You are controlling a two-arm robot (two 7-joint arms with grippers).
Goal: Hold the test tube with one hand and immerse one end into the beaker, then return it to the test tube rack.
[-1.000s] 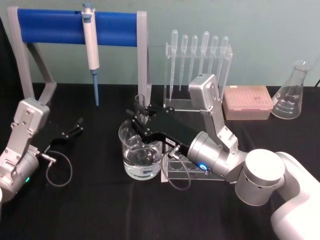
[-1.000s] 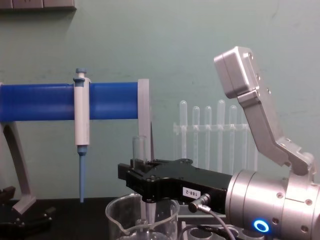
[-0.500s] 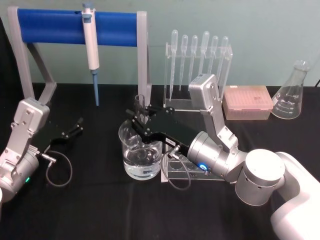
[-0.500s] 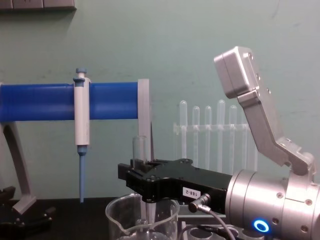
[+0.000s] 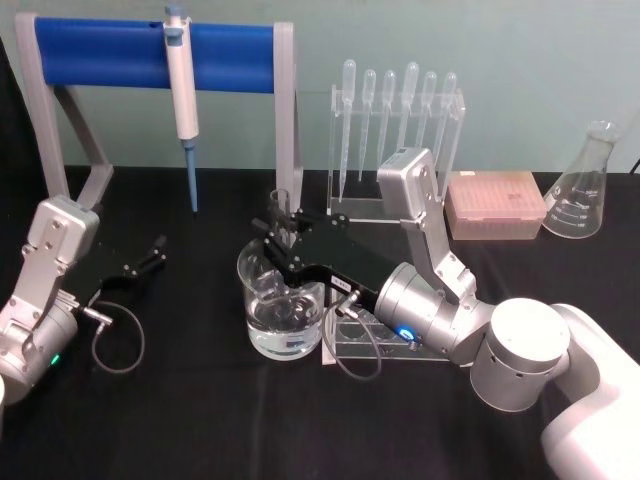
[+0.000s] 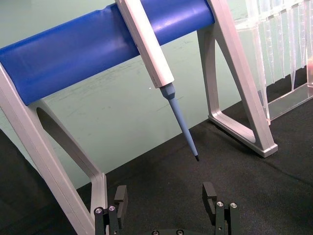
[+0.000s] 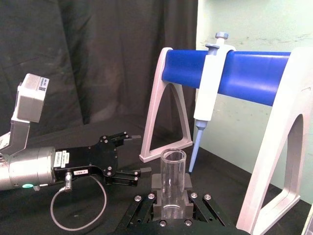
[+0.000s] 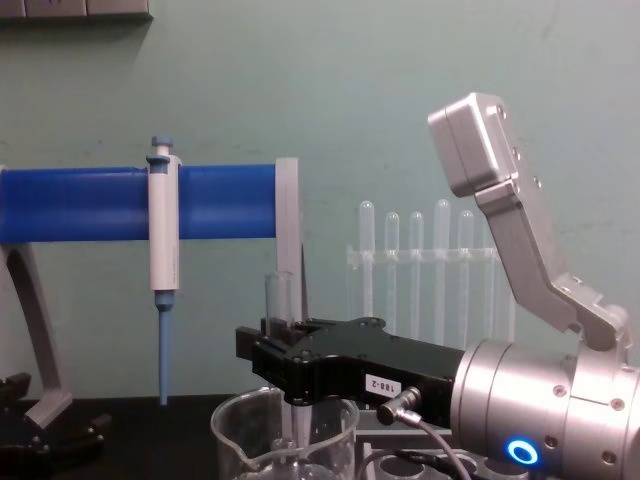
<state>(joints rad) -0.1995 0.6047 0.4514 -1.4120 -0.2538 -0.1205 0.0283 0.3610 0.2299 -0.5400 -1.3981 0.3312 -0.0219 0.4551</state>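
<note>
The right gripper (image 5: 280, 235) was clamped on the test tube (image 5: 280, 205), which stood upright with its lower end inside the beaker (image 5: 262, 330) near the middle of the worktop (image 5: 200, 420). The left gripper (image 5: 145, 260) was spread open and empty near the left edge.

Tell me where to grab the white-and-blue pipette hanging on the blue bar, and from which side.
Take the pipette on its straight white body just below the blue bar, closing across its width; the blue tip tapers too thin. Approach from the robot's side, level: it hangs upright. The open left gripper faces it; the right gripper holds the test tube in the beaker.
</note>
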